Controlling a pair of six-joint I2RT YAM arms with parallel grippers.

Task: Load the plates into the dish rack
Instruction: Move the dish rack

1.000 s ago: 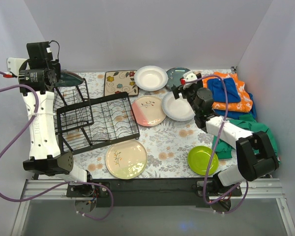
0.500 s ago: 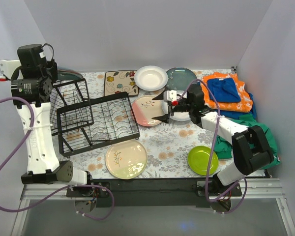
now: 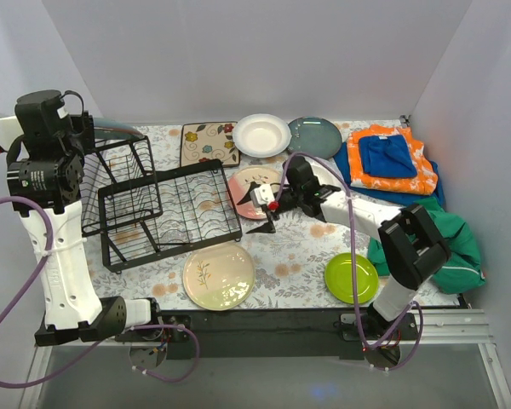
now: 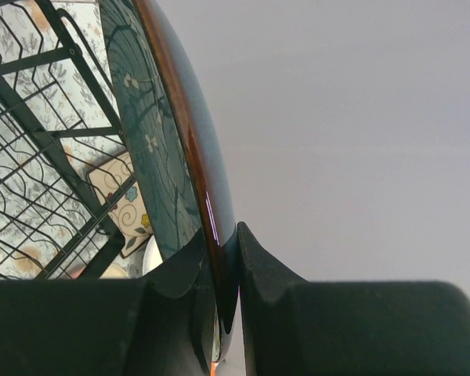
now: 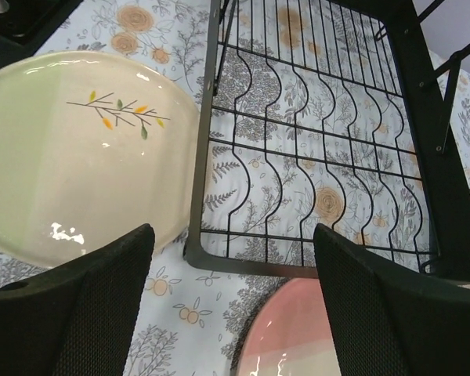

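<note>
My left gripper [image 4: 223,235] is shut on the rim of a dark blue-grey plate [image 4: 153,133], held on edge high over the left end of the black wire dish rack [image 3: 166,209]. My right gripper [image 3: 266,204] hangs open and empty over the near edge of the pink-cream plate [image 3: 254,189], close to the rack's right corner [image 5: 211,258]. The cream sprig plate [image 3: 219,274] and lime green plate [image 3: 351,277] lie at the front. A white deep plate [image 3: 261,135] and a second dark plate [image 3: 314,136] lie at the back. Another white plate [image 3: 325,175] is mostly hidden under my right arm.
A patterned square trivet [image 3: 209,143] lies at the back behind the rack. Orange and blue cloths [image 3: 392,158] are piled at the right, with a green cloth [image 3: 447,247] nearer the front. White walls close in the left, back and right sides.
My right arm has swung left from the white plate to above the pink-cream plate beside the rack, its jaws slightly narrower. My left arm has risen with the dark plate.
</note>
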